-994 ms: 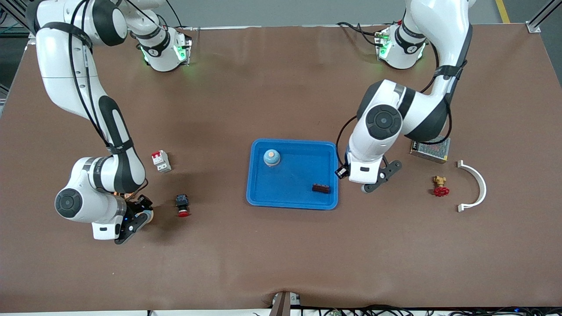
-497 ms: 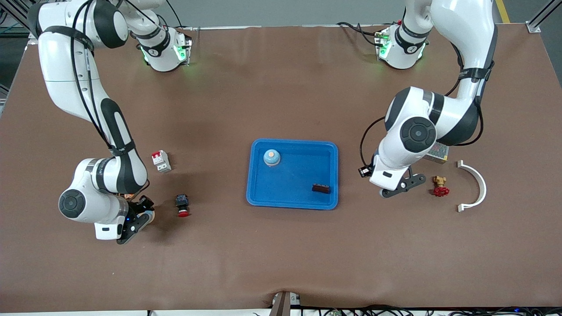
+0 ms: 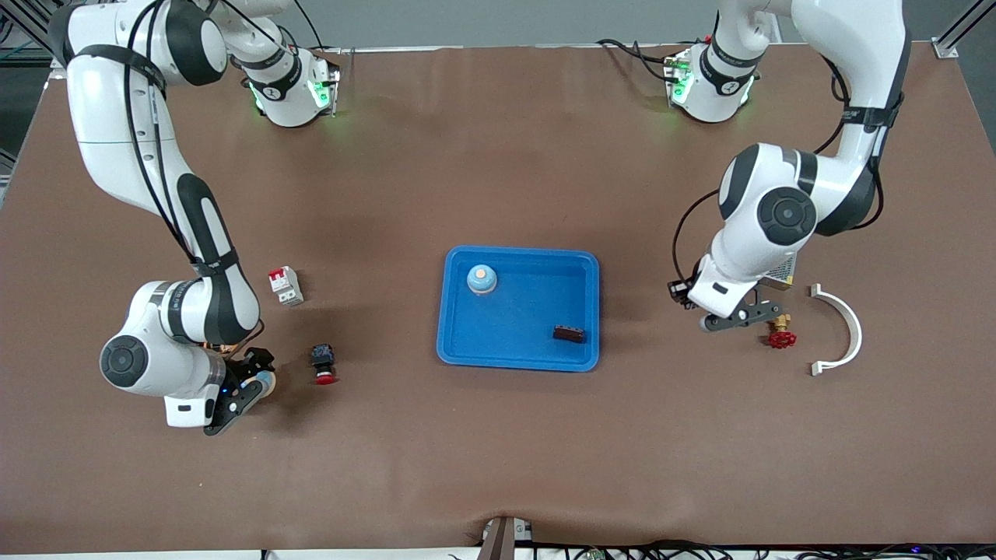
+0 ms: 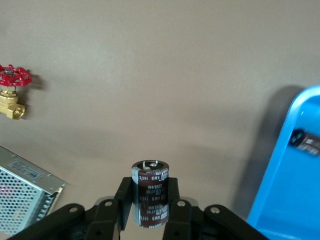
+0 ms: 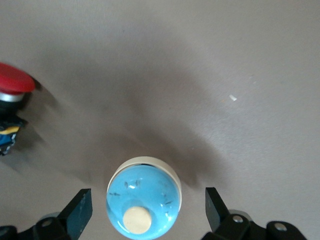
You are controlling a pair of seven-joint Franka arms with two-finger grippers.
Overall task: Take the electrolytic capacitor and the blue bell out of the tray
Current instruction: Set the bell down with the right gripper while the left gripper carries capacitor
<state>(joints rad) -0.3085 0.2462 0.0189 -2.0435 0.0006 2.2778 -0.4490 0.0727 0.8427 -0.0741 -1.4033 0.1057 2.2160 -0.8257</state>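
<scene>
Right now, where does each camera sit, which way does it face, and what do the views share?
Front view: high across the table, facing both bases; both whole arms and the blue tray show.
Left wrist view: on the left wrist, looking down past the left gripper, shut on the capacitor, at table and valve.
Right wrist view: on the right wrist, looking down through the open right gripper at the blue bell and push button.
Shared: front and left wrist views both show valve and tray.
</scene>
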